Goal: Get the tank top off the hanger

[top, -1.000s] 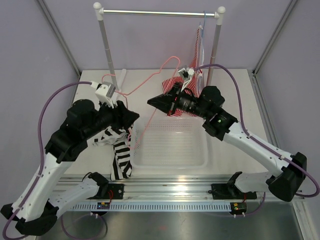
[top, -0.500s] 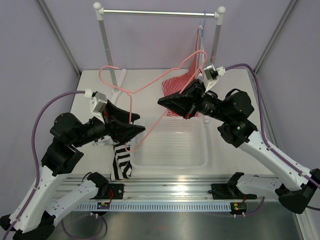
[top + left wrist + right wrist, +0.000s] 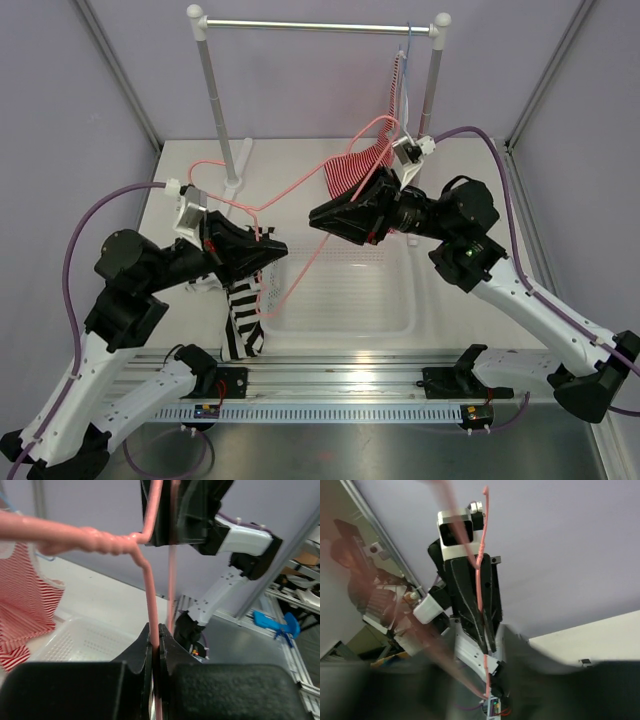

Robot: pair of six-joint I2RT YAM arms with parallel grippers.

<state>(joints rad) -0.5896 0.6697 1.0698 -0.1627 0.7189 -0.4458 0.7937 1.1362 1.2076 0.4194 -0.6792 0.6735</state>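
— Left gripper (image 3: pixel 154 636)?
— Clamped on the pink wire hanger (image 3: pixel 148 595), raised above the white basket (image 3: pixel 345 295) (hook end toward the left).
— Right gripper (image 3: pixel 318 215)?
— Close against the wire; opening, partly open so far.
— Tank top (image 3: pixel 242 318)?
— Draped just left of the basket, below the left gripper.

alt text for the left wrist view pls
The left gripper, seen from its own wrist, is shut on a thin wire of the pink hanger, which rises to a twisted neck and runs off left. Behind it stands the right arm; a red-and-white striped top and a white basket show at left.
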